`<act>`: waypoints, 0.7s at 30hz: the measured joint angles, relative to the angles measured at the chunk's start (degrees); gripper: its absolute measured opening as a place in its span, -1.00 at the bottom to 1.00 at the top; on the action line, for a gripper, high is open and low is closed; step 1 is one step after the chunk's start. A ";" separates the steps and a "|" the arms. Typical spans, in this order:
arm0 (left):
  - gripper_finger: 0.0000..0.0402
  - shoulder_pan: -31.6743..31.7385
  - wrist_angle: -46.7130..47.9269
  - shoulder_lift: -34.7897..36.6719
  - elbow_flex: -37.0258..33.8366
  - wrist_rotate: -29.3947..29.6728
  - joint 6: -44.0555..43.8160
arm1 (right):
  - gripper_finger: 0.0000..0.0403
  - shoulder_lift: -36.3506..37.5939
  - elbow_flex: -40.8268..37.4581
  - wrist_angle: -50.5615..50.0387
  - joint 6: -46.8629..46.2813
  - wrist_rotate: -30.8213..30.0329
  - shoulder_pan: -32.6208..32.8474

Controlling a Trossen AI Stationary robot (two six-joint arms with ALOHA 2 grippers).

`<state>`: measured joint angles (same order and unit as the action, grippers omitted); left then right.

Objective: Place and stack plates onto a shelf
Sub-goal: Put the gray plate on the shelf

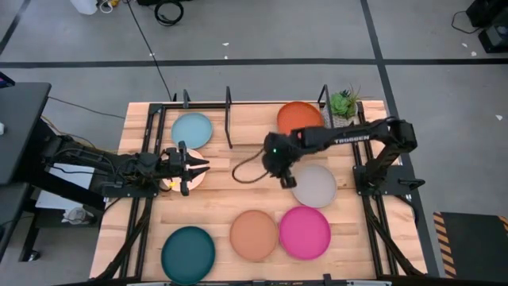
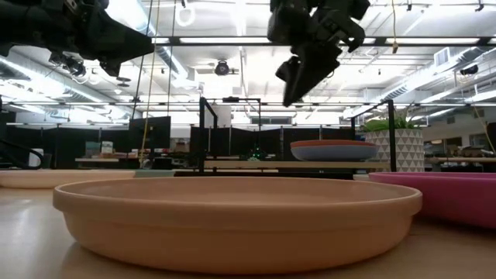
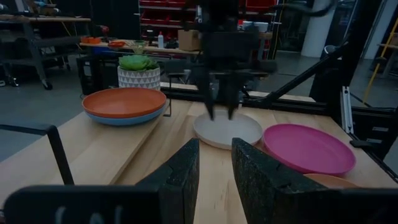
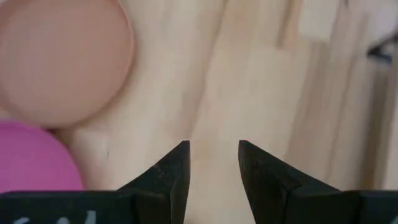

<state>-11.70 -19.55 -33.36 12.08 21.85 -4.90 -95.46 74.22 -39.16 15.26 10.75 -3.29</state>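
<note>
Nearest the low camera we see a round, shallow, matte peach plate (image 2: 236, 221) filling the bottom of that frame; from above it lies at lower centre of the wooden table (image 1: 214, 214), between a teal plate (image 1: 188, 254) at lower left and a bright pink plate (image 1: 304, 232) to its right, whose rim it sits just beside. We find a pale grey plate (image 1: 316, 186) right of centre, just above the pink one. An orange plate (image 1: 300, 117) sits at upper centre on top of a blue plate (image 2: 333, 153), and a light blue plate (image 1: 192, 129) lies at upper left. Only the orange plate's spot falls within the low black thin-rod shelf (image 1: 228, 117), whose upright posts rise along the table's top edge. A small potted green plant (image 1: 344, 102) stands just right of the orange plate.

We see the right gripper (image 1: 286, 176) hanging above bare wood at centre frame, just left of the grey plate, its fingers (image 4: 177, 168) parted narrowly and holding nothing. The left gripper (image 1: 193, 168) hovers at centre left, below the light blue plate, its fingers (image 3: 186, 177) also a narrow gap apart and empty.
</note>
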 joint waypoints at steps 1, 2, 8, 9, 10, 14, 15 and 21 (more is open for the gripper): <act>-0.50 0.00 0.12 0.00 0.00 0.00 0.01 | -0.29 0.00 -1.06 2.82 -0.16 -0.17 1.18; -0.50 0.00 0.12 0.00 0.00 0.00 0.01 | -0.29 -0.02 -2.02 4.94 -0.14 -0.41 2.40; -0.50 0.00 0.12 0.00 0.00 0.76 0.05 | -0.29 -0.02 -5.11 9.91 -0.14 -0.40 9.25; -0.50 0.00 0.13 0.00 0.00 0.94 0.08 | -0.29 -0.02 -5.24 8.77 -0.13 -0.45 10.01; -0.50 0.00 0.13 0.00 0.00 1.01 0.07 | -0.29 -0.02 -5.35 7.38 -0.17 -0.60 10.73; -0.50 0.00 0.13 0.00 0.00 1.02 -0.21 | -0.29 -0.04 -6.42 0.31 -6.18 -4.57 12.54; -0.50 0.00 0.13 0.00 0.00 1.03 -0.21 | -0.29 -0.04 -6.75 -1.10 -8.84 -5.70 12.73; -0.50 0.00 0.13 0.00 0.00 1.03 -0.24 | -0.29 -0.04 -10.13 -6.68 -25.51 -7.70 12.49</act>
<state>-11.70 -19.42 -33.36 12.08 22.87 -5.14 -95.50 64.09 -45.84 -10.25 3.05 9.20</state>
